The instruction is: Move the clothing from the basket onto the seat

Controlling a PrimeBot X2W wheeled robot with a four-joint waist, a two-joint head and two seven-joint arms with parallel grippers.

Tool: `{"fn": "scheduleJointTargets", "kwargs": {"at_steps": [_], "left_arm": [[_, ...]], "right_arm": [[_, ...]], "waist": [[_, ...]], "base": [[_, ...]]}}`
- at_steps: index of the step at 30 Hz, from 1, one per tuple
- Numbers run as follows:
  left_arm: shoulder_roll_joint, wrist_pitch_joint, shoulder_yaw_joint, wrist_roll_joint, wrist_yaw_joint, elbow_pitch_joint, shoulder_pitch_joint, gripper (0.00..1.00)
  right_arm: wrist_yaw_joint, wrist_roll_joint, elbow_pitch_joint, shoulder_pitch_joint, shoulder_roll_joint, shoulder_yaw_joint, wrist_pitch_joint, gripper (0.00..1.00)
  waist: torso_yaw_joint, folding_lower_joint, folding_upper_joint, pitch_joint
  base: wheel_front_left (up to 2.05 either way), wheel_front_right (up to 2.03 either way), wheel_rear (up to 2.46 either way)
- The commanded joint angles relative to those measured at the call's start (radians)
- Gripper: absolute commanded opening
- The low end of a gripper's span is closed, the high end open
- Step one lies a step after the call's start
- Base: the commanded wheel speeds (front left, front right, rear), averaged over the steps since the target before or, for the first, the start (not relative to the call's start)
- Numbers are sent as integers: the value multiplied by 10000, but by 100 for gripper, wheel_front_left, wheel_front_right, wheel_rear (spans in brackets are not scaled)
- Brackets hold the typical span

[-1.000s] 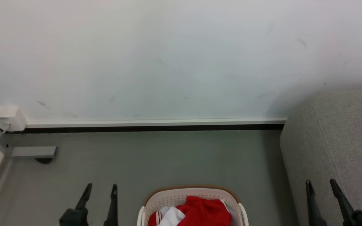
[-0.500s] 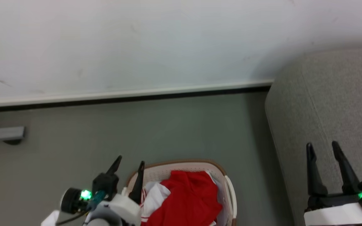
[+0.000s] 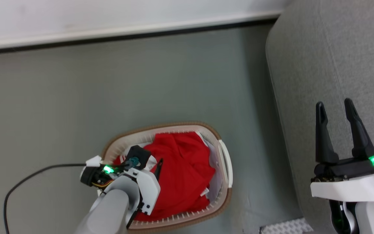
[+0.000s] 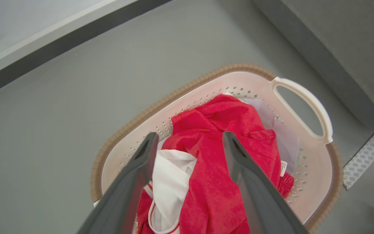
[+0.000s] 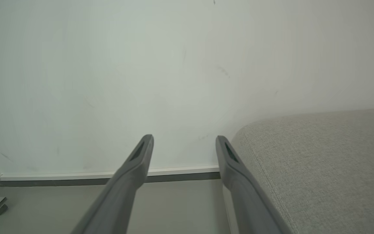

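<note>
The clothing, bright red with a white panel, lies bunched in the basket, an oval white one with a tan rim, standing on the grey floor. My left gripper hangs open just above the basket's left half, fingers slanting forward and down. In the left wrist view its fingers straddle the clothing without touching it, the gripper holding nothing, inside the line of the basket's rim. The seat, a light grey sofa, fills the right. My right gripper stands open and holding nothing over its edge, seen open beside the seat.
A pale white fabric lies under the red garment by the basket's white handle. A black cable runs over the floor at left. The wall's baseboard is behind. A textured grey plate lies by the sofa's foot.
The head camera has tilted down, so the whole basket now shows. My left arm has swung in over the basket. Both grippers stay open.
</note>
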Motion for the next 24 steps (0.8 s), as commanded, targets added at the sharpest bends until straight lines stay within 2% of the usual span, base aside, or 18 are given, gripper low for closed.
{"fn": "scheduleJointTargets", "kwargs": {"at_steps": [1,10,17,24], "left_arm": [[49,288,-166,-263,-51,354,-263,100],[51,755,-785,-1186,209,1181,-983,100],[166,618,-669,-1259,897,2002,-1887,100],[404,559,-621,-1409,895,2632,-2556,100]], "right_arm": [[-21,130,-149,-289,-7,40,5,100],[-21,429,-606,-892,-7,35,5,100],[-21,525,-985,-1098,-7,17,5,100],[-21,546,-1119,-1236,-7,143,5,100]], "waist": [[-413,-2,0,996],[-789,-2,0,2283],[-953,-2,0,3077],[-1093,-2,0,3695]], "base": [[0,0,0],[0,0,0],[0,0,0],[0,0,0]]}}
